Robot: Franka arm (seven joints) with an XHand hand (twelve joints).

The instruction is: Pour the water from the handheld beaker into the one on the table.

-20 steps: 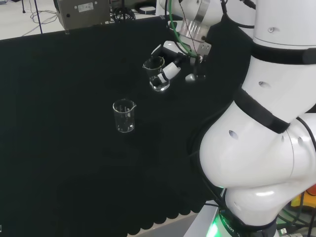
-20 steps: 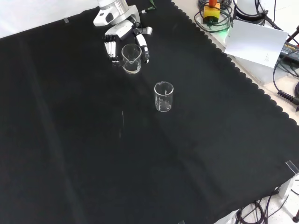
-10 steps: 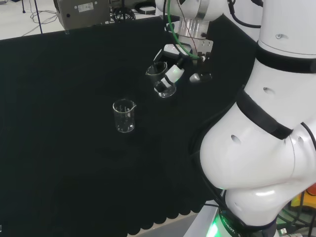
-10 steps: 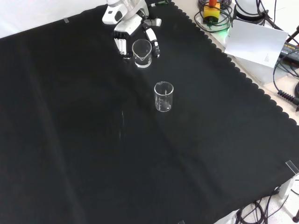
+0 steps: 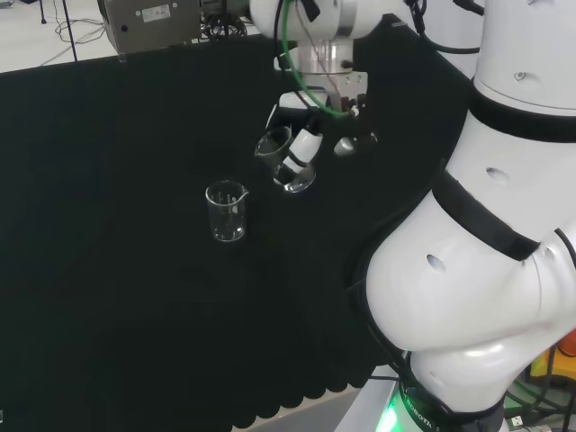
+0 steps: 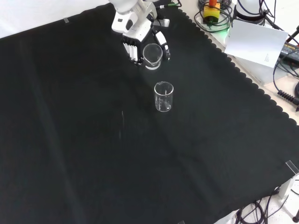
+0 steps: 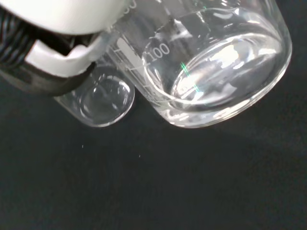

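Observation:
My hand [image 5: 310, 137] [image 6: 136, 41] is shut on a clear glass beaker [image 5: 283, 162] [image 6: 152, 56] [image 7: 211, 67], fingers and thumb curled round its wall. This beaker hangs above the cloth, tilted with its mouth toward the second beaker. A little water lies in its bottom in the wrist view. The second clear beaker [image 5: 226, 211] [image 6: 164, 96] [image 7: 101, 98] stands upright on the black cloth. In the head view it is left of and nearer than the held one. In the front view it stands just below the held beaker.
Black cloth [image 6: 93, 154] covers the bench, with its scalloped edge [image 6: 243, 79] at the front view's right. A grey box [image 5: 148, 22] stands beyond the cloth's far edge in the head view. White paper [image 6: 257, 44] and cables lie off the cloth.
The hand has carried the held beaker toward the standing beaker, rightward in the front view. The held beaker has tipped further. The standing beaker has not moved.

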